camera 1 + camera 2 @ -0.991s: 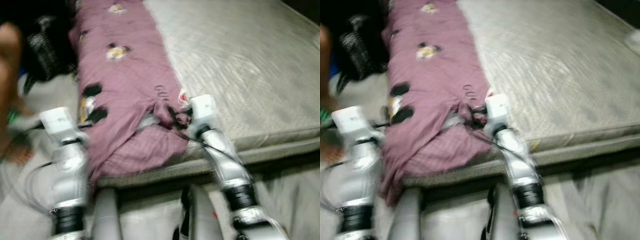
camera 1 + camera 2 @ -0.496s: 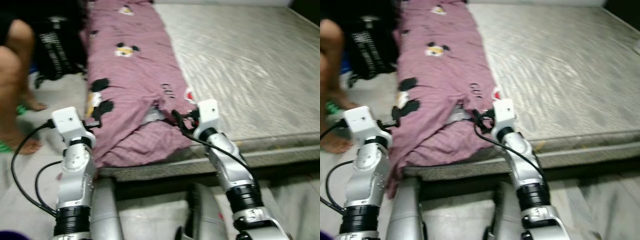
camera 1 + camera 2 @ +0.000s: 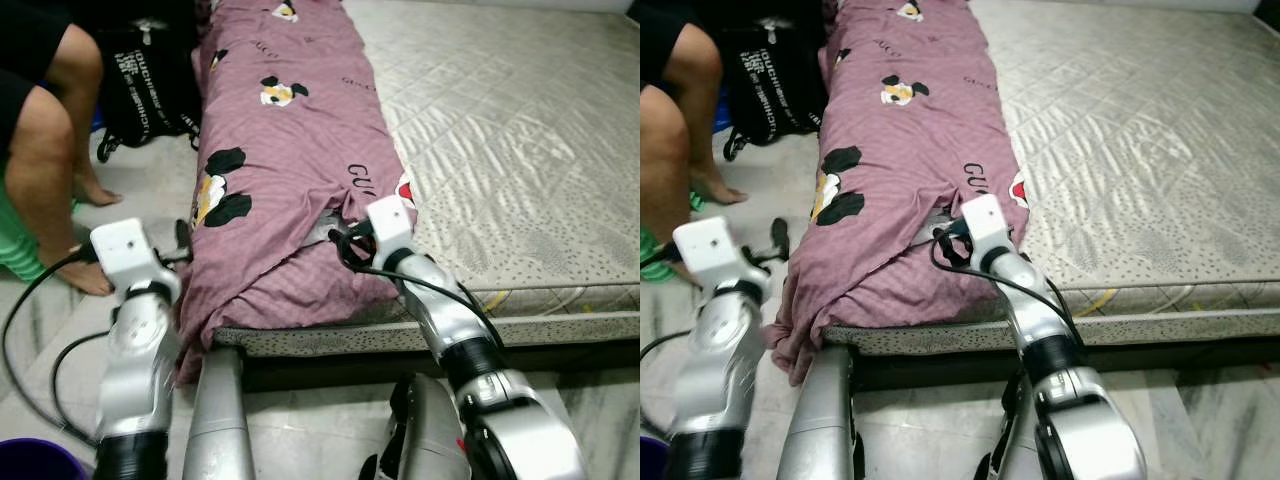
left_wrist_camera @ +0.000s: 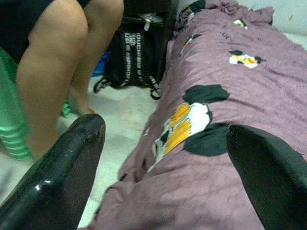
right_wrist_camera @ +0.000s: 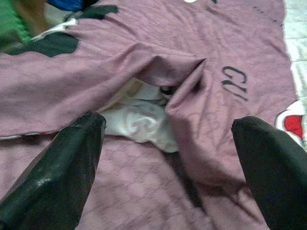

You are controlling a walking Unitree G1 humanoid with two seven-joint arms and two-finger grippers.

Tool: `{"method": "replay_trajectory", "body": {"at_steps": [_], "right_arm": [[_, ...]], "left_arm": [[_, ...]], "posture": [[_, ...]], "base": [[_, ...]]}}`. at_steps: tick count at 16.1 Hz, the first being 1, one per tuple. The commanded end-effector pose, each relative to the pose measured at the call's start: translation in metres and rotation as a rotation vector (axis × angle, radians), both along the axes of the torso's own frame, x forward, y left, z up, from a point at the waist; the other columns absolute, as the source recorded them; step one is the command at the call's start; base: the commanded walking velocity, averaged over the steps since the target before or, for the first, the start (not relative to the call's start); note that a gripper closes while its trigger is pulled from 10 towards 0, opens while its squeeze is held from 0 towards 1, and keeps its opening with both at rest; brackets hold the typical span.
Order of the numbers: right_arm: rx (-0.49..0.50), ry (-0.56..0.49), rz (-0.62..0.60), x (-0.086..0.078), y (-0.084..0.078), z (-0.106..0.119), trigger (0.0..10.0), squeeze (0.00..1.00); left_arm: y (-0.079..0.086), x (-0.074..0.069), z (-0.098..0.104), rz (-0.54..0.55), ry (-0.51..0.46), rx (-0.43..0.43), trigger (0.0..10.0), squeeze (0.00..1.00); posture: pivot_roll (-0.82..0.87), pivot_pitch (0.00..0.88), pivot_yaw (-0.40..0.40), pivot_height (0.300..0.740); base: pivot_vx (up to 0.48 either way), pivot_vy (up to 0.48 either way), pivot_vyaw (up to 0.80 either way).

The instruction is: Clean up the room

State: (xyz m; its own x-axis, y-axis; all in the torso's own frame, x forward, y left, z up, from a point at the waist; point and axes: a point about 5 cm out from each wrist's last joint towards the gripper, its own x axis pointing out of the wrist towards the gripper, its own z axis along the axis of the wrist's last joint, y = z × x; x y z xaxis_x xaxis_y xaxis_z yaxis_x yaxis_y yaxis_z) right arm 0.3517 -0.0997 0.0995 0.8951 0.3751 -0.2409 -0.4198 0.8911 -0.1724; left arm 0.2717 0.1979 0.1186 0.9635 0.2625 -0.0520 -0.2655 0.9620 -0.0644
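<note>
A person's bare legs (image 3: 45, 150) stand at the far left on the floor (image 3: 140, 195), with a green thing (image 3: 18, 262) beside them and a purple bin (image 3: 35, 462) near the robot's base. Behind the legs a black backpack (image 3: 150, 80) leans against the bed's side. The left tool (image 3: 183, 243) hangs over the floor just beside the hanging edge of the purple blanket (image 3: 290, 150), its fingers (image 4: 62, 177) spread wide and holding nothing. The blanket, printed with black, white and yellow cartoon figures, lies in a long strip along the left edge of the bed and droops over its corner. Near the foot end a fold gapes and shows white fabric (image 5: 141, 120) inside. The right tool (image 3: 340, 243) sits at that fold, over the blanket, its fingers (image 5: 62, 167) wide apart with nothing between them. To the right stretches the bare quilted mattress (image 3: 520, 150).
</note>
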Motion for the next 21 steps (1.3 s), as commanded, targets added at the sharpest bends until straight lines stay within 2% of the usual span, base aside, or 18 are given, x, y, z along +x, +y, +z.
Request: {"method": "replay_trajectory", "body": {"at_steps": [1,4,5,8,12,14,18,19,20,21], "right_arm": [[-0.039,-0.007,-0.013,0.003,0.000,-0.001,10.0,0.00],[-0.069,0.017,-0.076,0.012,-0.005,-0.003,10.0,0.00],[-0.075,0.011,-0.104,0.016,-0.006,0.000,10.0,0.00],[-0.138,0.036,-0.205,0.020,-0.013,-0.004,10.0,0.00],[-0.177,0.079,-0.360,0.023,-0.042,-0.007,10.0,0.00],[-0.228,0.127,-0.509,0.016,-0.077,-0.016,10.0,0.00],[-0.177,0.173,-0.727,0.002,-0.125,-0.026,10.0,0.00],[-0.165,0.164,-0.813,-0.007,-0.148,-0.028,10.0,0.00],[-0.174,0.157,-0.825,-0.009,-0.153,-0.028,10.0,0.00],[-0.197,0.142,-0.854,-0.018,-0.166,-0.032,10.0,0.00]], "left_arm": [[-0.001,-0.004,0.003,-0.007,0.002,0.014,10.0,0.00],[-0.002,-0.011,0.009,-0.036,0.014,0.030,10.0,0.00],[0.003,-0.018,0.013,-0.034,0.023,0.060,10.0,0.00],[0.017,-0.027,0.017,0.000,0.049,0.091,10.0,0.00],[0.010,-0.023,0.023,-0.029,0.051,0.093,10.0,0.00],[0.005,-0.021,0.022,-0.049,0.060,0.088,10.0,0.00],[0.009,-0.015,0.025,-0.033,0.050,0.085,10.0,0.00],[0.010,-0.012,0.025,-0.027,0.045,0.082,10.0,0.00],[0.010,-0.011,0.025,-0.025,0.044,0.079,10.0,0.00],[0.009,-0.010,0.024,-0.025,0.041,0.065,10.0,0.00]], "posture": [[0.14,0.093,-0.044,0.526],[0.18,0.134,-0.027,0.526],[0.19,0.144,-0.021,0.526],[0.22,0.172,0.007,0.526],[0.22,0.184,0.031,0.526],[0.21,0.176,0.033,0.526],[0.19,0.160,0.025,0.526],[0.18,0.153,0.022,0.526],[0.18,0.152,0.022,0.526],[0.17,0.143,0.020,0.526]], "base": [[0.000,0.000,0.00],[0.000,0.000,0.00],[0.000,0.000,0.00],[0.000,0.000,0.00],[0.000,0.000,0.00],[0.000,0.000,0.00],[0.000,0.000,0.00],[0.000,0.000,0.00],[0.000,0.000,0.00],[0.000,0.000,0.00]]}}
